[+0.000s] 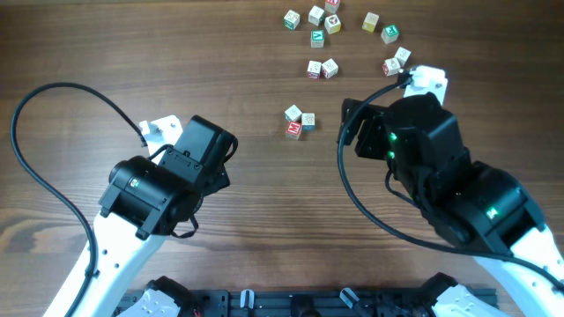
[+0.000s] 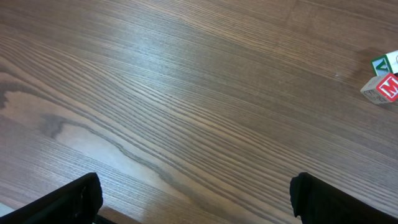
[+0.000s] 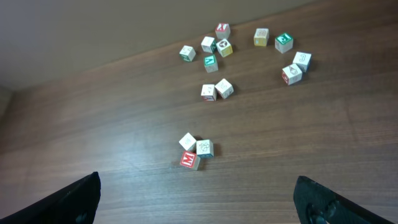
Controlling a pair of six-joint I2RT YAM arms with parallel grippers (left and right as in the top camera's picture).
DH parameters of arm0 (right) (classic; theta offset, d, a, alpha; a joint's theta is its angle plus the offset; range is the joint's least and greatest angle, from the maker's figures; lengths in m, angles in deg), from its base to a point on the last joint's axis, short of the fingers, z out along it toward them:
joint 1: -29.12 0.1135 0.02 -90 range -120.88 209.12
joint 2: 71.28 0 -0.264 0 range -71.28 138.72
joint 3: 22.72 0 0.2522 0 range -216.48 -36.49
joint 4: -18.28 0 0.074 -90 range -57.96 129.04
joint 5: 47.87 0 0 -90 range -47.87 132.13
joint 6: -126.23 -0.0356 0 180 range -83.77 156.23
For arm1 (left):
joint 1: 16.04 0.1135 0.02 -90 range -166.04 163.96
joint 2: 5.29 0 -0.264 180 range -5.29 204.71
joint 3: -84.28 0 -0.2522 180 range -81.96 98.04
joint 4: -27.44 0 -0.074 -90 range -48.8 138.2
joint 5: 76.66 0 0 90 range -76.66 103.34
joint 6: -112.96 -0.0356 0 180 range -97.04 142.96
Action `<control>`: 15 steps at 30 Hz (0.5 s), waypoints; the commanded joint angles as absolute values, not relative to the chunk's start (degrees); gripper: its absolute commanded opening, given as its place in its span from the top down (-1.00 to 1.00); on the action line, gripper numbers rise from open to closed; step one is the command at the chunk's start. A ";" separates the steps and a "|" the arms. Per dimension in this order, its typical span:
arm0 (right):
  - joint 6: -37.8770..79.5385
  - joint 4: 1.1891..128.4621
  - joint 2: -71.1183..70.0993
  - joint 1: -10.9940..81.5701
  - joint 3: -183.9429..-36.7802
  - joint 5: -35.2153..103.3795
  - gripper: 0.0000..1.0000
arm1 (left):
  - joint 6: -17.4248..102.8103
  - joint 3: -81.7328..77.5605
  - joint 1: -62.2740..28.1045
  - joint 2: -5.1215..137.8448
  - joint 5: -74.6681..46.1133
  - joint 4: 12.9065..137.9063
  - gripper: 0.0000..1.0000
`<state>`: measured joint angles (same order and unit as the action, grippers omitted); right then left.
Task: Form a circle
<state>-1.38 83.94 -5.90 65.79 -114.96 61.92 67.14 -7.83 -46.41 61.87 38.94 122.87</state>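
The circle's cubes are a tight cluster of three tiny letter cubes: a white one [image 3: 188,140], a blue-edged one [image 3: 204,148] and a red M cube [image 3: 191,160], touching each other on the wooden table [image 1: 291,121]. My right gripper [image 3: 199,200] is open, its fingers wide apart, with the cluster ahead of it and nothing between its fingers. My left gripper [image 2: 196,194] is also open over bare wood. The red M cube [image 2: 384,87] shows at the far right edge of the left wrist view.
Several more letter cubes lie scattered farther back: a pair [image 1: 322,68], a group at the top [image 1: 317,19] and two near the right arm's white mount [image 1: 397,61]. A black cable [image 1: 53,176] loops at the left. Both arm bases sit along the near edge.
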 commanded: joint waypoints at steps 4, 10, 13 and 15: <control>-1.20 86.85 -4.41 65.90 -115.97 67.38 -0.99 | 66.86 -8.05 -46.23 61.45 39.10 122.91 -1.00; 8.28 83.87 -7.51 63.08 -114.98 74.22 -0.99 | 66.86 -8.05 -46.23 61.45 39.10 122.91 -1.00; 15.91 77.64 -11.73 56.85 -111.51 67.82 -0.99 | 66.86 -8.05 -46.23 61.45 39.10 122.89 -1.00; 19.78 72.73 -16.02 51.19 -107.55 60.26 -0.99 | 66.86 -8.05 -46.23 61.45 39.12 122.91 -1.00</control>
<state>10.36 76.66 -10.09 57.55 -111.99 68.45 67.14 -7.83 -46.41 61.87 38.94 122.89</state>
